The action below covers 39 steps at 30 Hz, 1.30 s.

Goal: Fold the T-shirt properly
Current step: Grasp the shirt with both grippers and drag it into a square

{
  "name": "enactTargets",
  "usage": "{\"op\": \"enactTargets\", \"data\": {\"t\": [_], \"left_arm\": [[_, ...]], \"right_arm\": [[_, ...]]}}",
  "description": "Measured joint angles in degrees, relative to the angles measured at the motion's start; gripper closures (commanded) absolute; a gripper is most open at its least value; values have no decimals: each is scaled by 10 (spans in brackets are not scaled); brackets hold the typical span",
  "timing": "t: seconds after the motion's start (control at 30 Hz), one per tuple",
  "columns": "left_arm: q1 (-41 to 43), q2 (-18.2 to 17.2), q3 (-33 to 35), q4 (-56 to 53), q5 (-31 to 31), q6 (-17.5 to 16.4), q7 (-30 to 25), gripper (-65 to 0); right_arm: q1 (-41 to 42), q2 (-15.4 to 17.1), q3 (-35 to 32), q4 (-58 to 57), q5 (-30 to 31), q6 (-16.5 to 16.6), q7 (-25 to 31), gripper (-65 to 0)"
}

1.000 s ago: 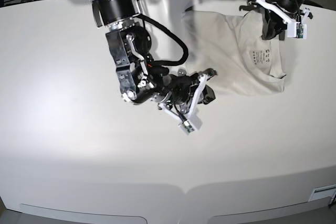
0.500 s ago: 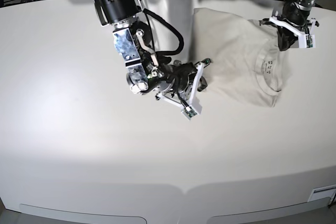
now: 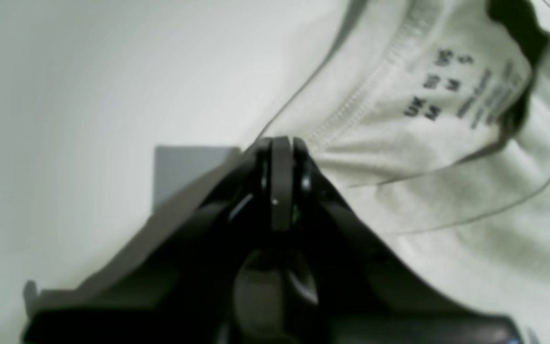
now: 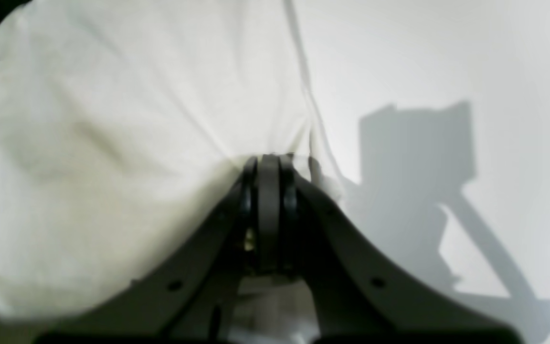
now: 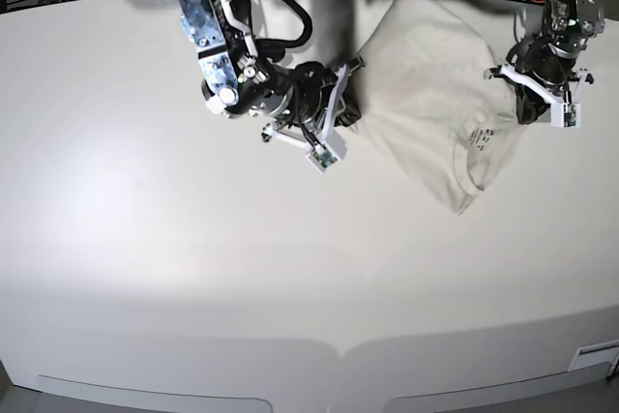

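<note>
Jaws clenched on cloth at both ends: each gripper pinches an edge of the T-shirt (image 5: 430, 74).

The left gripper (image 3: 280, 143) grips the fabric just beside the neck label (image 3: 451, 91); the right gripper (image 4: 268, 160) grips the opposite plain edge. The shirt lies bunched at the far side of the white table (image 5: 145, 239), stretched between the two. Judged step: carrying and spreading the garment. Next, the arms likely need to draw apart and lay it flat before any fold.
</note>
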<state>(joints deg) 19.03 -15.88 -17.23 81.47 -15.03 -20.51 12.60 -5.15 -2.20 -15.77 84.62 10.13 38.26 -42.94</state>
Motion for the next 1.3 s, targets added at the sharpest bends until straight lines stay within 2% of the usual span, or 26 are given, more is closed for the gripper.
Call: {"op": "enactTargets", "data": {"t": [0.17,0.23,0.4,0.5,0.57,0.63,0.77,0.97,1.07,1.2,1.3], "left_arm": [[-33,27,0,-4,5,-9,9,0],[-48,43,0,-12,11,-25,7,0],[-108,75,-2,-76,61,-52,-19,0],[-145,80,-2,-125,60,-68,-39,0],[-164,79,-2,-147,60,-68,-44,0],[-175,77,-3,-149,61,-67,-31,0],[-176,59,-1,-111,56,-65,34,0],[-145,1,-1,28,-44,-62,123,0],[-98,-29,-1,98,-95,-62,162,0],[-9,-46,0,147,-103,-28,175,0],[35,-52,0,155,-106,-28,138,0]], "right_arm": [[-71,6,0,63,-12,0,14,0],[-94,7,0,78,-12,-1,24,0],[-122,6,0,88,-40,0,52,0],[-129,6,0,88,-40,-1,61,0],[-130,6,0,88,-41,-1,61,0],[-130,2,1,88,-42,-1,62,0],[-129,-8,1,88,-44,-1,63,0],[-118,-25,1,88,-75,-1,59,0],[-112,-41,1,88,-82,-1,53,0],[-106,-45,1,87,-83,-1,51,0],[-103,-45,2,87,-83,-1,51,0]]}}
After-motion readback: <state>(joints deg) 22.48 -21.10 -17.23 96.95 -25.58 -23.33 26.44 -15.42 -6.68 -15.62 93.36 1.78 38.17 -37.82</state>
